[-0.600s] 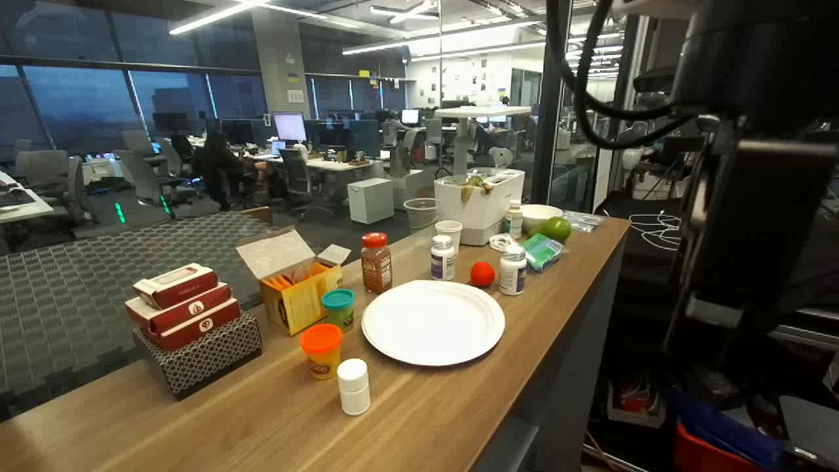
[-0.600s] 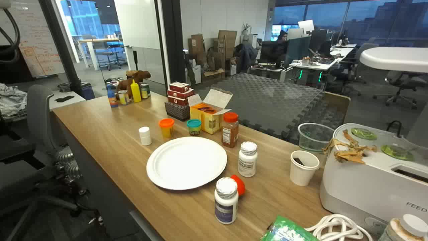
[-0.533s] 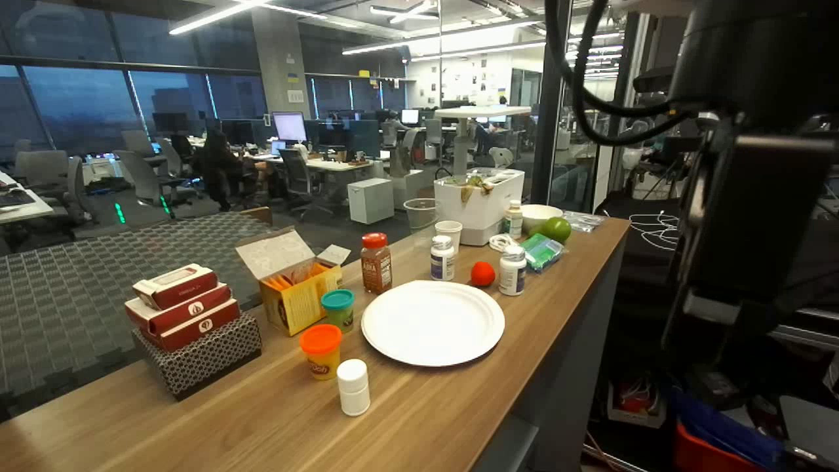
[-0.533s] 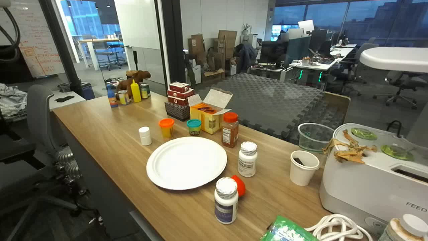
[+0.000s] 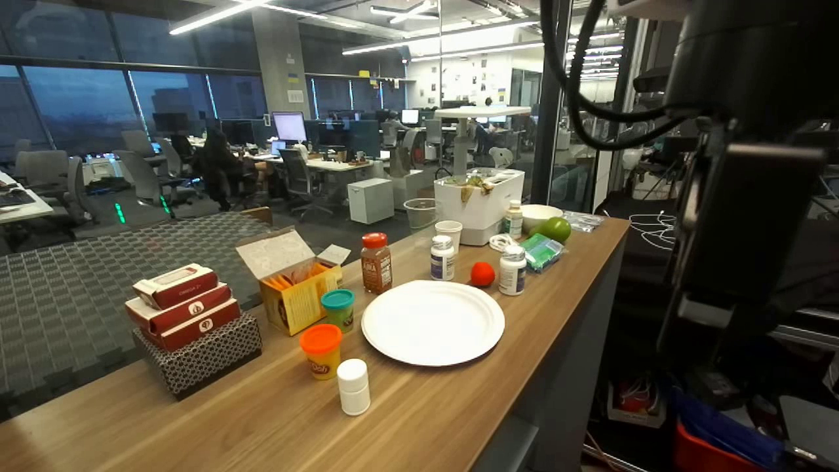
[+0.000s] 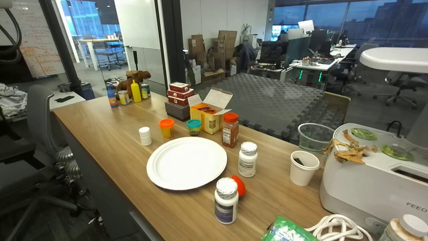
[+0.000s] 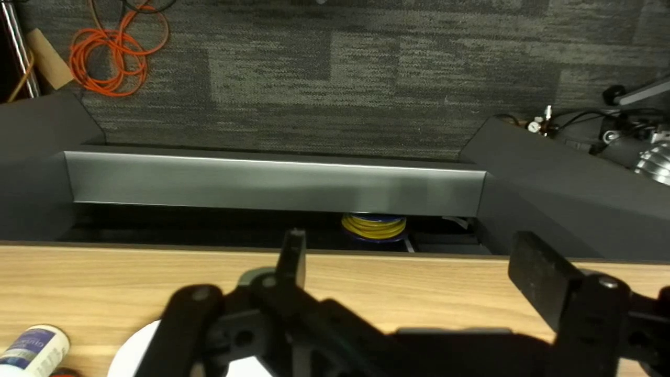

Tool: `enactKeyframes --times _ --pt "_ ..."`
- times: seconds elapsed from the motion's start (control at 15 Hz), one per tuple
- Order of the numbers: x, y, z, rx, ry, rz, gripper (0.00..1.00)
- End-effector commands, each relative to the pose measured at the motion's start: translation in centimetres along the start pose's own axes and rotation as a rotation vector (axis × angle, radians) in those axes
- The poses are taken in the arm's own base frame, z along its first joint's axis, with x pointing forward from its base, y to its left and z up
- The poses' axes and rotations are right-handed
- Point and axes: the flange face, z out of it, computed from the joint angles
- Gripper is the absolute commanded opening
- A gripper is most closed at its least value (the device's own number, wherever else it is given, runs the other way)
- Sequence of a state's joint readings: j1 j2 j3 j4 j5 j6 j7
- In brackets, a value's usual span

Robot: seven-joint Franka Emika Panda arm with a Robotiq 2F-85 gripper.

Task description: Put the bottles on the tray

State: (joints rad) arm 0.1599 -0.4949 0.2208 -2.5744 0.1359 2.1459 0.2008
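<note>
On the wood-grain table point(image 5: 275, 426), a round red object point(image 5: 482, 275) sits between 2 white bottles point(image 5: 442, 263) point(image 5: 512, 276). The gripper point(image 7: 409, 255) gapes wide, holding nothing.

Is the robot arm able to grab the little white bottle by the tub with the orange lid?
Probably yes: the gripper is open, and the little white bottle stands upright with nothing over it. The orange-lidded tub close beside it might get in the way, though.

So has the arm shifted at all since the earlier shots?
Yes, slightly: in an exterior view, the arm now sits further left in the picture, nearer the counter, which hasn't moved.
</note>
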Motion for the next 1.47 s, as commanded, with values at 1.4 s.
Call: enactKeyframes --times 1.4 --pt "25.9 -4.7 12.9 -0.046 0.007 0.008 1.0"
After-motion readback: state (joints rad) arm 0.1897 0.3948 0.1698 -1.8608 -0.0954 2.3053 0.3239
